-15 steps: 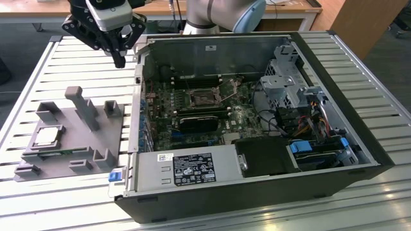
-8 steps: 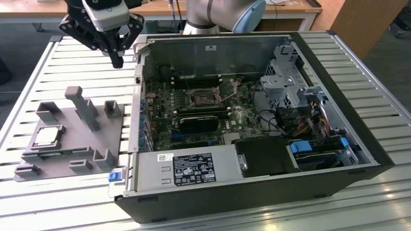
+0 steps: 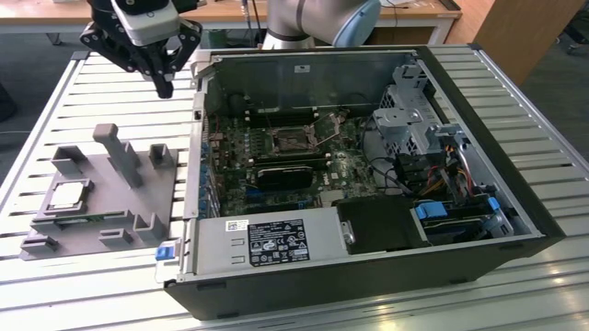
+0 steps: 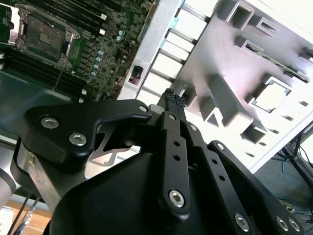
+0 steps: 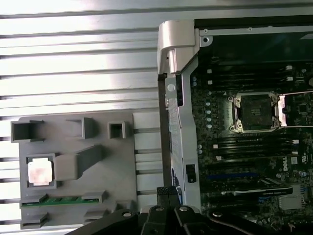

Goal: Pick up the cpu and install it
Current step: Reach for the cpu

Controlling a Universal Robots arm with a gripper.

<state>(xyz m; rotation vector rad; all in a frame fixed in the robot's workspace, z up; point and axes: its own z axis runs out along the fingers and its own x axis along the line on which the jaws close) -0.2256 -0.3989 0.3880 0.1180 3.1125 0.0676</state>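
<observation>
currently | cpu (image 3: pixel 69 196) sits in pocket of grey tray (image 3: pixel 101 204) | socket (image 3: pixel 292 141) inside open case (image 3: pixel 368 289) seemingly bare | jaws pressed together

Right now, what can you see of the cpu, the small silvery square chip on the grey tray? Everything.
The cpu is a small flat square chip, silvery-grey metal top with a thin pale rim. It lies flat, top up, seated in a square recess of the large grey plastic tray with upright posts, toward the tray's side at the exterior view's left. Its top glares pale. Only the tray touches it; the black gripper hangs well apart, above the slatted metal table.
</observation>
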